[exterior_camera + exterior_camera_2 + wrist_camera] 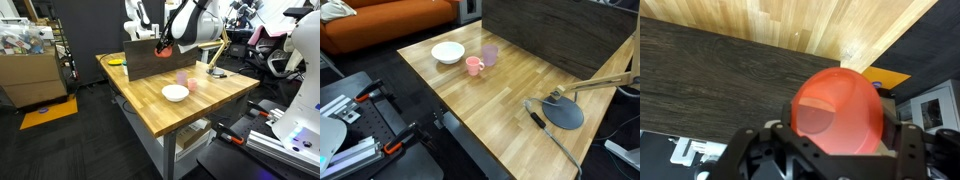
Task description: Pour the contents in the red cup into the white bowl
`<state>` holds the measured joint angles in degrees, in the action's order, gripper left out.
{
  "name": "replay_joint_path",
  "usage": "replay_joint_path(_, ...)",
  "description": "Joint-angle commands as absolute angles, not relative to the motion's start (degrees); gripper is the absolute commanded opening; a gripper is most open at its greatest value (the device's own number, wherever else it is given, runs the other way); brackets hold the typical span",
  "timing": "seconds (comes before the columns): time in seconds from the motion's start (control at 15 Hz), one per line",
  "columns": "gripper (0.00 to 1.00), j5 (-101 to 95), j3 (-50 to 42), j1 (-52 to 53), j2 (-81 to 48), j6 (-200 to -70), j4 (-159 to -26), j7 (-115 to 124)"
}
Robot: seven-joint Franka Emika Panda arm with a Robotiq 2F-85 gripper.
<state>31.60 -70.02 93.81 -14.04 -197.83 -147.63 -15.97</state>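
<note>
1 red cup sits clamped in the gripper, high above the bench, probably so it can clear the way to the white bowl.

We see the desk as pale wood in glued strips, smooth with a soft sheen. The dark panel looks matt, with coarse wood grain. The red cup is smooth, slightly translucent plastic, glossy inside. The white bowl looks plain and smooth, and the lilac cup is translucent plastic.
</note>
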Motion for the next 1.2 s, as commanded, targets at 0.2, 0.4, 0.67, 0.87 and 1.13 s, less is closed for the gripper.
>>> replay_joint_path(0.2, 0.55, 33.6, -82.0, 107.6, -17.6, -197.8, -152.5, -12.8)
replay_joint_path(0.4, 0.55, 33.0, -85.4, 111.3, -19.1, -197.8, -155.1, -11.4)
replay_joint_path(0.67, 0.55, 32.3, -88.2, 114.7, -20.5, -197.8, -157.7, -9.6)
replay_joint_path(0.87, 0.8, 32.6, -87.1, 113.6, -18.6, -197.8, -158.0, -10.2)
replay_joint_path(1.13, 0.8, 32.6, -87.8, 114.4, -18.6, -197.8, -158.4, -9.7)
